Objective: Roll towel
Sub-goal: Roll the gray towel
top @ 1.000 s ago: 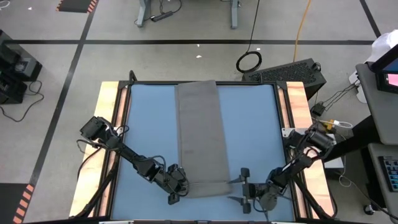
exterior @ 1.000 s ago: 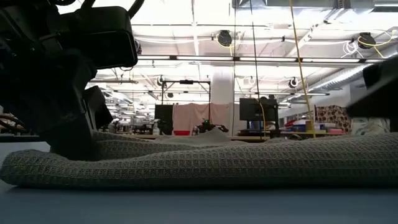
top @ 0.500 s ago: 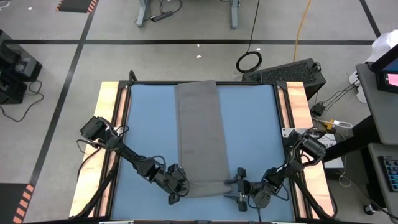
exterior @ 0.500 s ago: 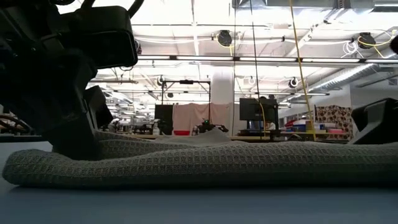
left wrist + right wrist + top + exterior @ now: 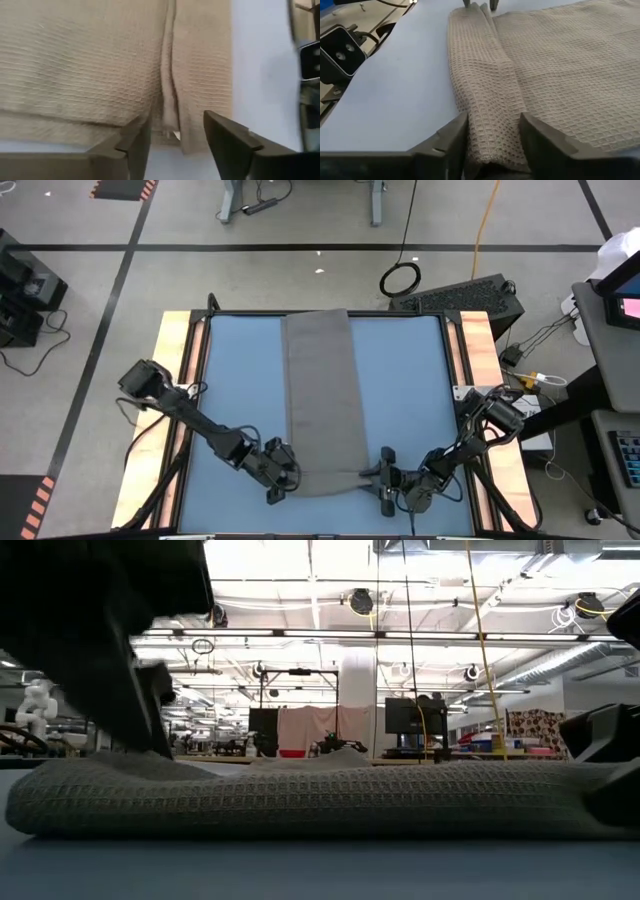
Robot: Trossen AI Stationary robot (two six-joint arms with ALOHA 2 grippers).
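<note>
Grey waffle-weave fabric, the towel (image 5: pixel 322 400), lies as a long folded strip down the middle of the blue table (image 5: pixel 410 400), reaching from the far edge to short of the near edge, where its end is turned over into a low rolled fold. In the low view this fold (image 5: pixel 300 800) spans nearly the whole width of the picture, resting flat on the table. The left gripper (image 5: pixel 282 477) sits at the left end of the fold; in the left wrist view its 2 fingers (image 5: pixel 132 145) stand apart with the towel's corner between them, not pressed together on the cloth. The right gripper (image 5: pixel 385 478) sits at the right end of the fold; in the right wrist view its 2 fingers (image 5: pixel 452 137) straddle the rolled edge (image 5: pixel 487 100), 1 on each side and close against it, though whether they pinch it firmly cannot be told. Wooden side rails (image 5: pixel 175 380) flank the table on both sides.
</note>
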